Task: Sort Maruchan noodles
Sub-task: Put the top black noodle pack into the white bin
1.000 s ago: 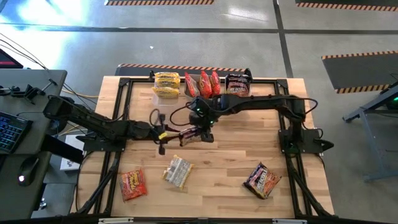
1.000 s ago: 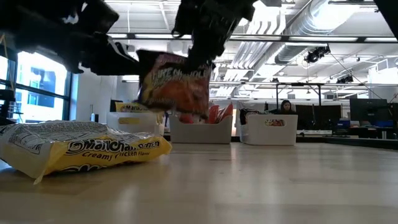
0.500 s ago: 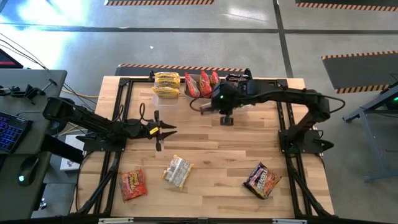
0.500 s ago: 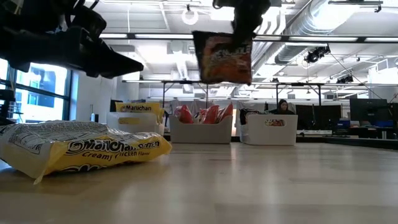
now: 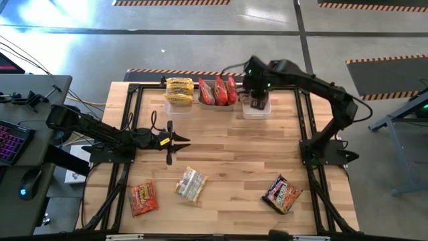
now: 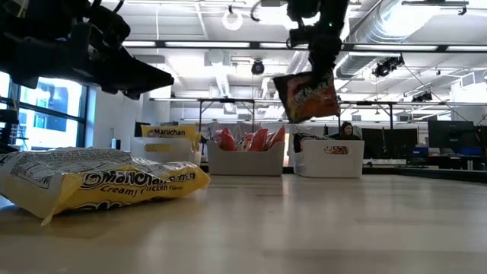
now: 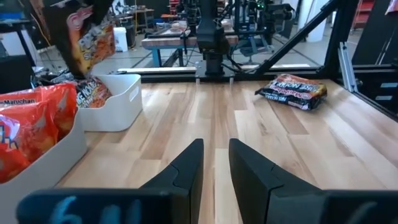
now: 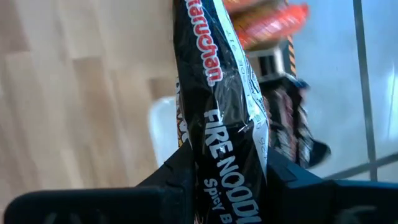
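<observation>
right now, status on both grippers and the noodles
Right gripper shut on dark packet, above right tub. Left gripper empty, mid-table. Nothing in the way.

The right gripper (image 5: 257, 100) hides part of the right-hand tub (image 5: 256, 111) at upper centre; the yellow Creamy Chicken packet (image 6: 99, 183) is cut off at the left edge

- Overhead light is bright and even; the table (image 5: 254, 150) shows only faint, soft shadows under the arms.
- Pale glare patches lie on the grey floor (image 5: 267, 13) beyond the table.
- In the low view, ceiling lamps (image 6: 232, 17) and a window (image 6: 46, 95) backlight the arms into dark silhouettes.
- The near yellow packet (image 6: 99, 183) looks soft.
- In the right wrist view, the black packet (image 8: 227, 118) is sharp and the background blurred.
</observation>
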Tool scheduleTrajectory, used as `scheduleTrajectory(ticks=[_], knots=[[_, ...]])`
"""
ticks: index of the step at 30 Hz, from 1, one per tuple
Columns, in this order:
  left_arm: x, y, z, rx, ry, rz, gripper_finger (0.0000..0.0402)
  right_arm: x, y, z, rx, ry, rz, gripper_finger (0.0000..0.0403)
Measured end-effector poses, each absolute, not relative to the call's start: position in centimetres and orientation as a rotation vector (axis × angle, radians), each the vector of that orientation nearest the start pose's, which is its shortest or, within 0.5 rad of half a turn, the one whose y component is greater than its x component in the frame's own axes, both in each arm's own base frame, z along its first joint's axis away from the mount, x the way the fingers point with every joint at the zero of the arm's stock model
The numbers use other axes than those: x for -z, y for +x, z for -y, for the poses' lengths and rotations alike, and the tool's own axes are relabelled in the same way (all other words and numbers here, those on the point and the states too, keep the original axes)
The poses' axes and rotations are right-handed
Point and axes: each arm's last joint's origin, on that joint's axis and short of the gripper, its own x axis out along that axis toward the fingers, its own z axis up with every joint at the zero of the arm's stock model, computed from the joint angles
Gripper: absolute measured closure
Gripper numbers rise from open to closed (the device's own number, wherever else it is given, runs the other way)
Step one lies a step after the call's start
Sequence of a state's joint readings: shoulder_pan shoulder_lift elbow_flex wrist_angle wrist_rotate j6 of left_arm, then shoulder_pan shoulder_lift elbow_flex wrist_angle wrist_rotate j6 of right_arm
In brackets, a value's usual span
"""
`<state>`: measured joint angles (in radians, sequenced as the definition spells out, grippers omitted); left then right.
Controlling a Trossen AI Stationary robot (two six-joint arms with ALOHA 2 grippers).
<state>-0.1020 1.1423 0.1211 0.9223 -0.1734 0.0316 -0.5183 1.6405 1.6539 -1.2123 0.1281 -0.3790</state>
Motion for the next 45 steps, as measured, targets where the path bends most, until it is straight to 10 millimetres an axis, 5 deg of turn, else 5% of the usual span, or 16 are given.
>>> scheduleTrajectory(ticks=[8, 22, 33, 45], knots=[[-15.7, 18.5, 1.0, -0.134, -0.084, -0.092, 0.0335, -34.0, 24.3, 20.8, 0.344, 0.012, -1.238, 0.0319], [-15.5, 18.5, -0.6, -0.221, -0.051, -0.104, 0.0335, -31.7, 23.9, 23.6, 0.264, 0.119, -1.25, 0.0319], [-15.4, 18.4, -1.4, -0.264, -0.032, -0.121, 0.0335, -25.1, 22.3, 22.8, 0.273, 0.119, -1.233, 0.0319], [-15.4, 18.3, -2.3, -0.309, -0.023, -0.121, 0.0335, -22.3, 22.1, 22.6, 0.272, 0.071, -1.199, 0.0319]])
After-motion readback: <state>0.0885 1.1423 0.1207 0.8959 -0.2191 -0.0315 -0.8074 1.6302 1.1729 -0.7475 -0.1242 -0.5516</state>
